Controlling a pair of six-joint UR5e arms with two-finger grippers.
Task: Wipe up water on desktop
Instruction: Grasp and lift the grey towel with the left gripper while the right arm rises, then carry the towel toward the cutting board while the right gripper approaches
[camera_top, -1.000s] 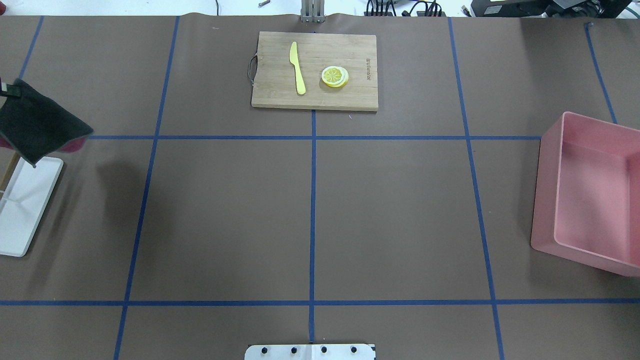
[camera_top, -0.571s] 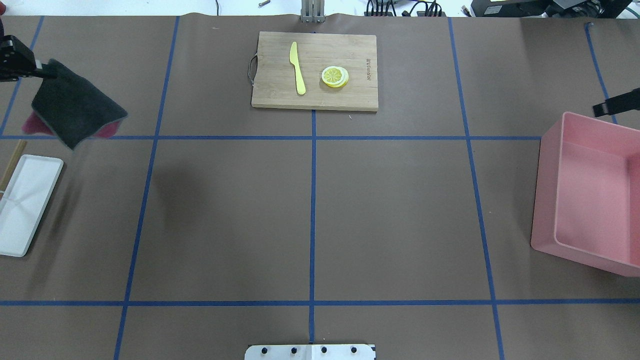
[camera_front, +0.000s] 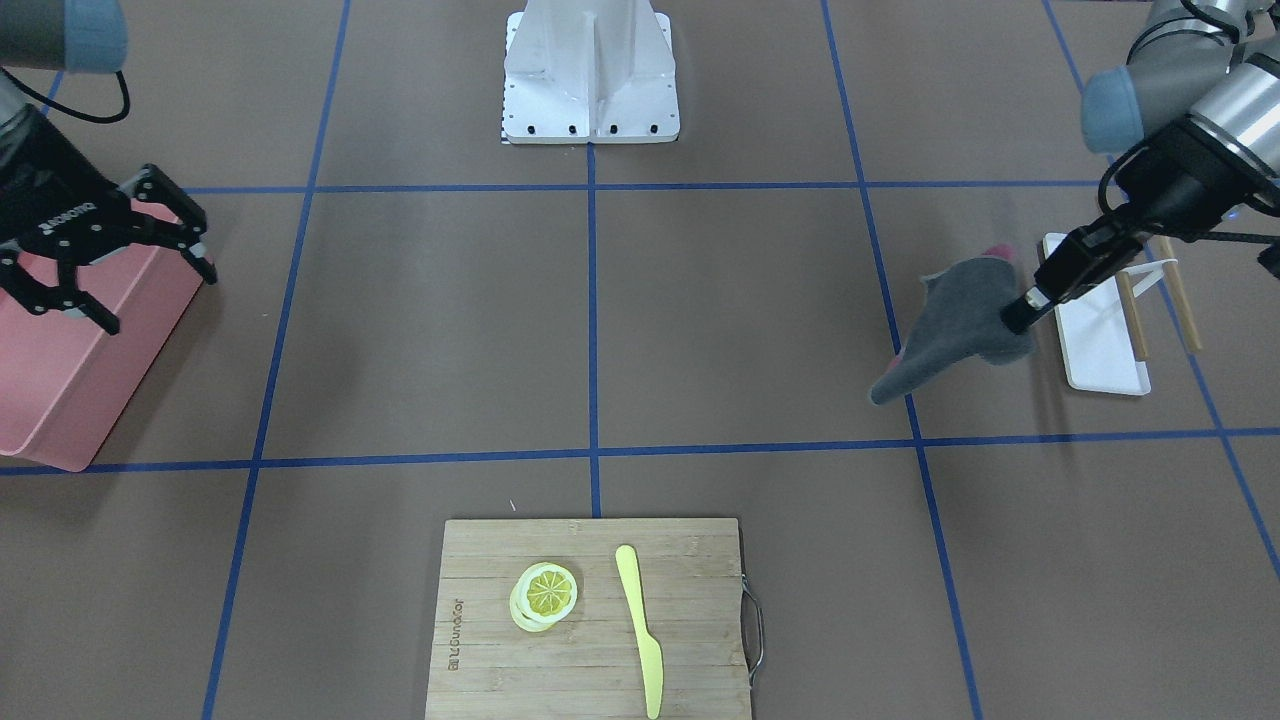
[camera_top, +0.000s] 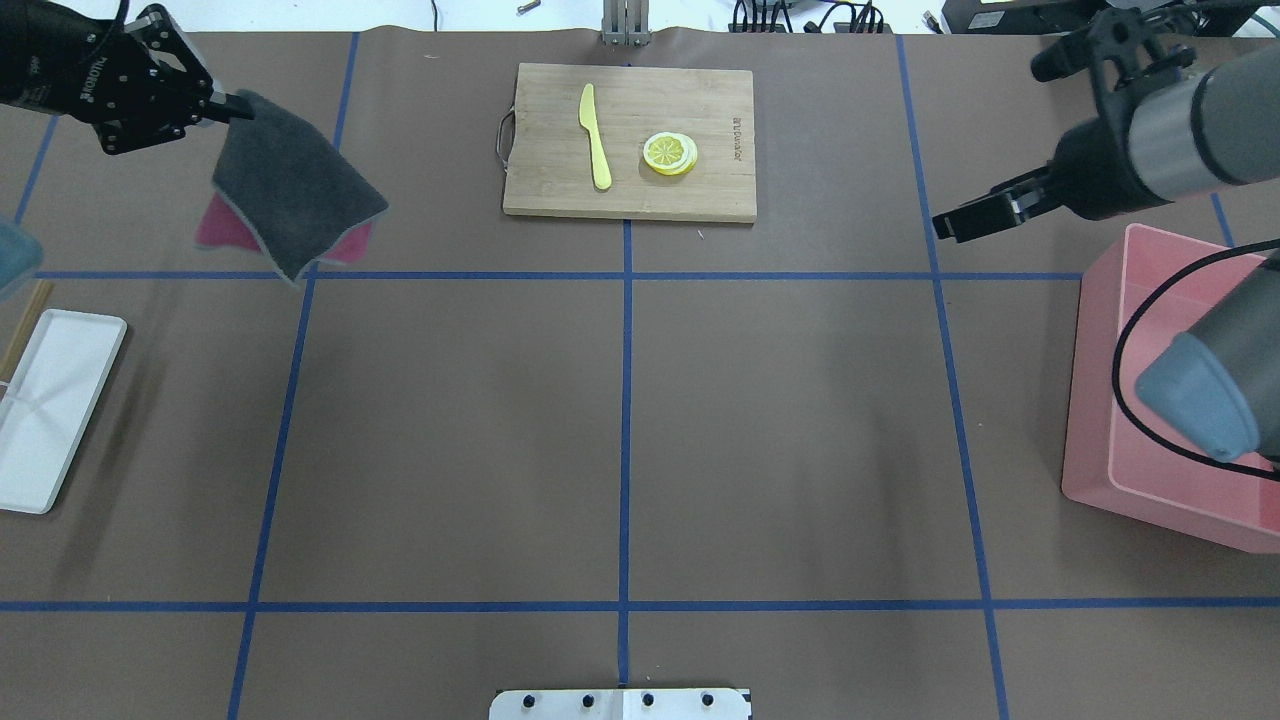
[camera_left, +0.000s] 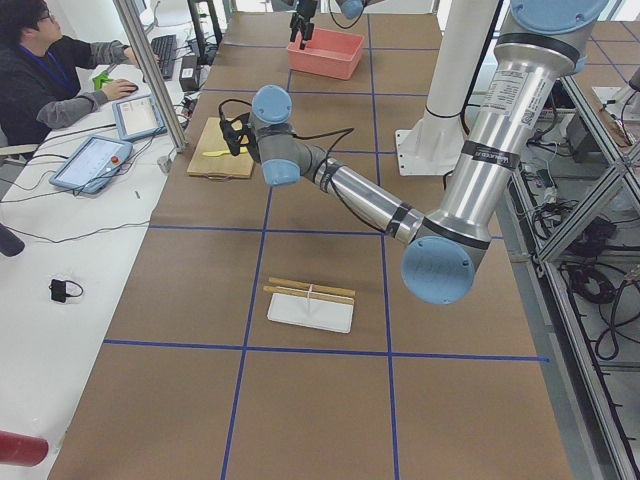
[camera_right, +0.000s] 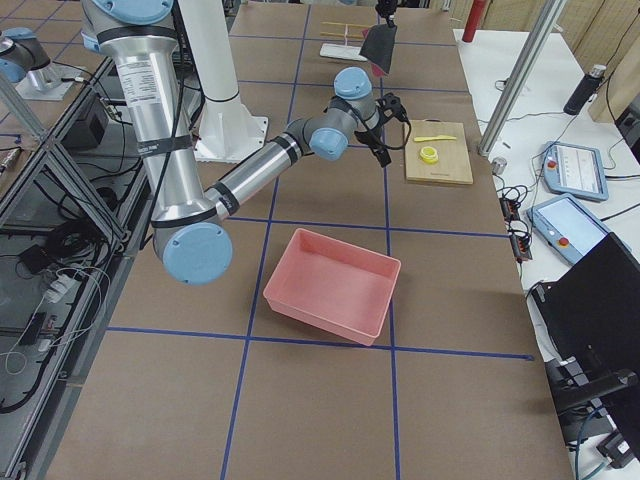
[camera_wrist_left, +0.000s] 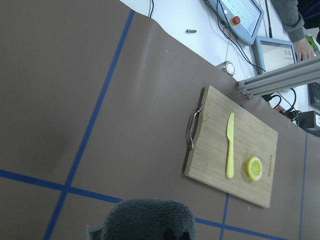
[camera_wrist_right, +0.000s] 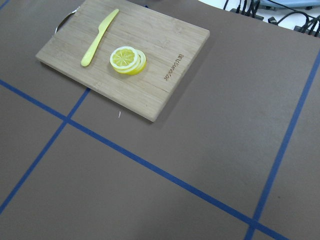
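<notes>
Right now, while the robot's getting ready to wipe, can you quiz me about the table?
1. True or false: the grey cloth lies flat on the desktop.
2. What sits beside the yellow knife on the cutting board? A lemon slices, B an apple, C a spoon.
3. Fill in: the right gripper is ____.
Key: 1 false, it hangs from the left gripper; 2 A; 3 open.
</notes>
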